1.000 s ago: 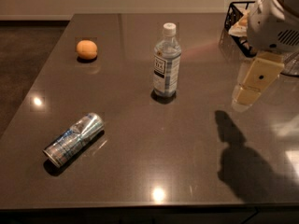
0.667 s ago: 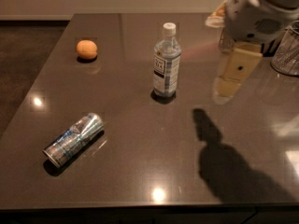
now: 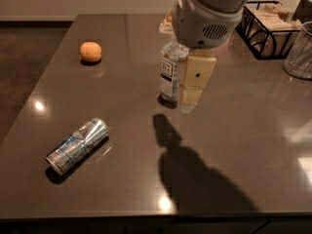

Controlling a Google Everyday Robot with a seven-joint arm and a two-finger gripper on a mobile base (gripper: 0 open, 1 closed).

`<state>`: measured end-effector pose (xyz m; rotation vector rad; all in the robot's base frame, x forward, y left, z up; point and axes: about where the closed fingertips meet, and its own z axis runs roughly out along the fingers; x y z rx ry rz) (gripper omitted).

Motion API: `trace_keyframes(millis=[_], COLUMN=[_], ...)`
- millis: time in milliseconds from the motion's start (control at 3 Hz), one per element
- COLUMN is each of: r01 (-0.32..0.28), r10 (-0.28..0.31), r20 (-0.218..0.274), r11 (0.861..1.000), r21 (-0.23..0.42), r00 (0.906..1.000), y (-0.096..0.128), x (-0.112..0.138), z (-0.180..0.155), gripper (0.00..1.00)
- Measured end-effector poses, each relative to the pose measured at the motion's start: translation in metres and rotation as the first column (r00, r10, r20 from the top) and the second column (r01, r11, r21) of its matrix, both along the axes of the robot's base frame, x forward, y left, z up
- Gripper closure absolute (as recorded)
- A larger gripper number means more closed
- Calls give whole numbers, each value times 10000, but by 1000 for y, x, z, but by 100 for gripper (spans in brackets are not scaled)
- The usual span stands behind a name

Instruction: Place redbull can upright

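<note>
The redbull can (image 3: pixel 77 146), silver and blue, lies on its side near the front left of the dark table (image 3: pixel 234 145), its top end pointing to the front left. My gripper (image 3: pixel 191 97) hangs above the table's middle, right beside the clear water bottle (image 3: pixel 169 74), whose cap is hidden behind my arm. The gripper is far to the right of the can and holds nothing that I can see.
An orange (image 3: pixel 90 51) sits at the back left. A black wire basket (image 3: pixel 267 28) with packets and a clear glass container (image 3: pixel 299 50) stand at the back right. My arm's shadow falls on the table's front middle.
My arm has moved left from the table's right side towards the middle and now partly covers the water bottle. The can, the bottle and the orange have not moved.
</note>
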<state>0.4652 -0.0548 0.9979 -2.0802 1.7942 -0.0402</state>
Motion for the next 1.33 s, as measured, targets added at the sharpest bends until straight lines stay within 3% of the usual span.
trace_keyframes(millis=[333,667,1000,1333], r01=[-988,-1883,-2890,-3632], r10=[998,1868,2889,3681], r20=[220,-396,-1192,-1814], r11=[9941,9814,9572,9297], r21=[-454,-368,167,606], r00=[9948,9816,9499,9119], y=[40,72,104,131], x=[-9,-11,-19,-33], z=[-10,-32,-55,-72], gripper=[0,0,0,0])
